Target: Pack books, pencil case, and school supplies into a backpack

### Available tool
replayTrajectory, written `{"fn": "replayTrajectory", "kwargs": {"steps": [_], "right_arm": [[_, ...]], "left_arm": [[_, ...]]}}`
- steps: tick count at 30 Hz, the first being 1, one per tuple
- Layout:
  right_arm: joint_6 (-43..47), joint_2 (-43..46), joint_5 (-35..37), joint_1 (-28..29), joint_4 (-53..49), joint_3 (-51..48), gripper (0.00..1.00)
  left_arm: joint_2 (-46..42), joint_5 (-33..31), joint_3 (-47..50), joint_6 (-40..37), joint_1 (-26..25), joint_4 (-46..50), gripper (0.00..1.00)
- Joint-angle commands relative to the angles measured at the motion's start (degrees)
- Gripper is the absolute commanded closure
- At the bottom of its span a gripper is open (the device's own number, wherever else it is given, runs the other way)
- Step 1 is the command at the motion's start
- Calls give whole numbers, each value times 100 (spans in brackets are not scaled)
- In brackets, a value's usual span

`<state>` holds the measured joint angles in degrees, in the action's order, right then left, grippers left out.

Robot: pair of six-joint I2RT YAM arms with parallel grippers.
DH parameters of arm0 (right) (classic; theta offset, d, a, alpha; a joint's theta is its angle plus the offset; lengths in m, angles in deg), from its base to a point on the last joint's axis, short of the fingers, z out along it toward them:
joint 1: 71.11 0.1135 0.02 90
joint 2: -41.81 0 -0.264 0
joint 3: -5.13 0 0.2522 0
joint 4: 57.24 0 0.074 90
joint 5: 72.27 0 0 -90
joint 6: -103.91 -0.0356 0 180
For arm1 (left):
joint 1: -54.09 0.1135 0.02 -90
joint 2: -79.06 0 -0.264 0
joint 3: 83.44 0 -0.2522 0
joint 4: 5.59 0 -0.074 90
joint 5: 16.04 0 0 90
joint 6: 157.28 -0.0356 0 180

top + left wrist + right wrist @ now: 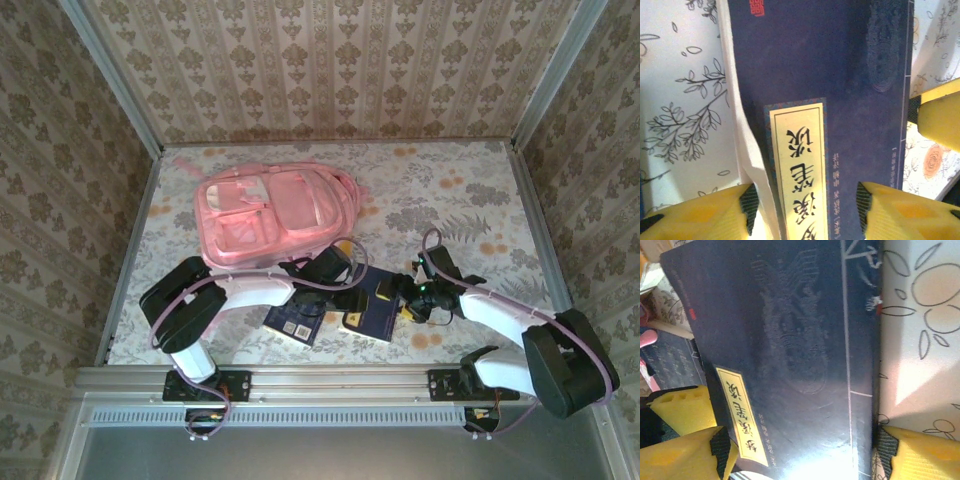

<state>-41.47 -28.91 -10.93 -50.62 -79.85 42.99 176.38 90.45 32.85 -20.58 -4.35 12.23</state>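
Fingers (pixel 700 215), left and right, apart astride navy book (pixel 840 60)

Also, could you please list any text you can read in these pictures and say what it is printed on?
Nothing can be quoted reliably.
On the navy book, yellow label: large black Chinese characters, seen upside down, not legible to me.
On the same cover, red seal: too small to read.
On the other navy book: characters blurred.
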Motion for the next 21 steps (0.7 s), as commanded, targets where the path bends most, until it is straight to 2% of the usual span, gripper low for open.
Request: {"fn": "replayTrajectory", "kwargs": {"steps": [1,4,7,11,15,21], "right_arm": [[-285,-627,-701,131,1564,-299,22],[-481,-799,-922,131,2063,-368,23],[-701,-559,-1019,128,2246,-406,25],[-667,345,-837,122,1589,-248,26],[-554,1082,-643,122,945,-75,27],[-806,1124,-807,122,1288,-296,28]], "left_arm": [[329,141,55,-59,-10,41,47],[374,173,4,-129,-58,30,53],[415,192,-64,-200,-98,73,58],[411,146,-89,-291,-109,163,64],[402,126,-100,-328,-107,200,66],[411,178,-93,-303,-116,138,69]]}}
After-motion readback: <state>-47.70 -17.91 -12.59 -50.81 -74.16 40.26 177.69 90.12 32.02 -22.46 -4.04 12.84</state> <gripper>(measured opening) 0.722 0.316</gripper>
